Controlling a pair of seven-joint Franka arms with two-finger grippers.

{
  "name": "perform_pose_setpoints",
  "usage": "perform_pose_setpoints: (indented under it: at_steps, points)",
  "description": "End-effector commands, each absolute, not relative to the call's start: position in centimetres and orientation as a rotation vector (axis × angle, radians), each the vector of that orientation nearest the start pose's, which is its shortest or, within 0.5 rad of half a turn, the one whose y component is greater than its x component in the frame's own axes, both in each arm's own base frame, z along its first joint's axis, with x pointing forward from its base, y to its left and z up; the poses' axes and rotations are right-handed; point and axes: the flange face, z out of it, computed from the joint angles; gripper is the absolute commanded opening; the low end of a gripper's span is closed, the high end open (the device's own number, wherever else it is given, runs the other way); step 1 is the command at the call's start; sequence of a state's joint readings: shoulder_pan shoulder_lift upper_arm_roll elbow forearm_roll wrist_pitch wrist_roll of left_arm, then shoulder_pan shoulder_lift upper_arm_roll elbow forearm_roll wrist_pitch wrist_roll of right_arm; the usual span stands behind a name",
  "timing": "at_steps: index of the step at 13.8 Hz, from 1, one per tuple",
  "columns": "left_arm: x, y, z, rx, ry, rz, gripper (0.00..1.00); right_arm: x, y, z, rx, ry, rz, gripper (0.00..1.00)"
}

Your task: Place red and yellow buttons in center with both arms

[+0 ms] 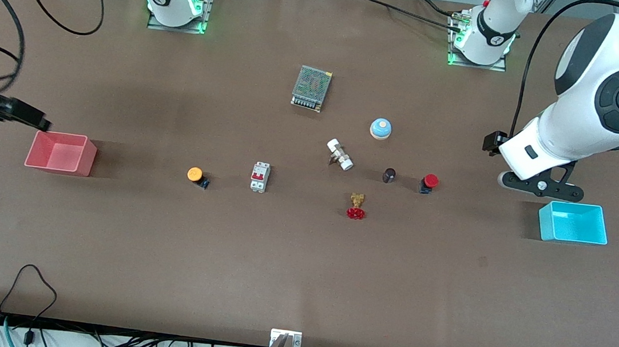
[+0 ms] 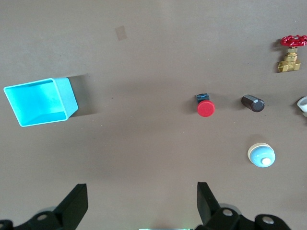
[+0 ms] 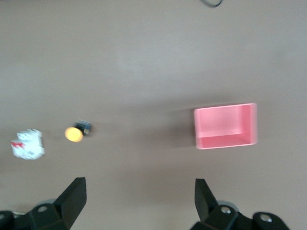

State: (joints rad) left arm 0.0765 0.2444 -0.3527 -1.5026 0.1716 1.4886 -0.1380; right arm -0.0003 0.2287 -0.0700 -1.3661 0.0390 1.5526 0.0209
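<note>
The red button point(image 1: 429, 182) lies on the brown tabletop point(image 1: 300, 264), beside a dark cylinder point(image 1: 388, 175), toward the left arm's end; it also shows in the left wrist view point(image 2: 206, 108). The yellow button point(image 1: 196, 175) lies toward the right arm's end, beside a white circuit breaker point(image 1: 260, 177); it also shows in the right wrist view point(image 3: 74, 133). My left gripper point(image 1: 541, 187) hangs open and empty high over the table by the blue bin point(image 1: 573, 222), its fingertips point(image 2: 76, 194) wide apart. My right gripper point(image 1: 33, 117) hangs open and empty over the pink bin point(image 1: 61, 152).
A mesh-covered power supply point(image 1: 311, 88), a blue dome bell point(image 1: 381, 128), a white fitting point(image 1: 339, 154) and a brass valve with a red handwheel point(image 1: 356, 206) lie around the middle of the table. Cables trail along the table's edges.
</note>
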Motion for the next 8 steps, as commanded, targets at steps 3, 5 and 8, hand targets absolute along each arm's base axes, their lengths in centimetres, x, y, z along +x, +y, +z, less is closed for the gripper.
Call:
perform_pose_setpoints:
  at_steps: [3,5,8]
  points:
    - [59.9,-8.1,53.8,-3.074,0.303,0.223,1.0,59.4,-5.3,59.4,-3.132,0.064,0.091,1.0]
    - [58.2,-6.3,56.1,-3.139,0.259,0.143,1.0,58.2,-5.2,58.8,-3.128,0.068,0.049,1.0]
    - [56.4,-6.0,57.6,-3.141,0.235,-0.004,1.0,56.9,-5.0,58.4,-3.124,0.085,0.066,1.0]
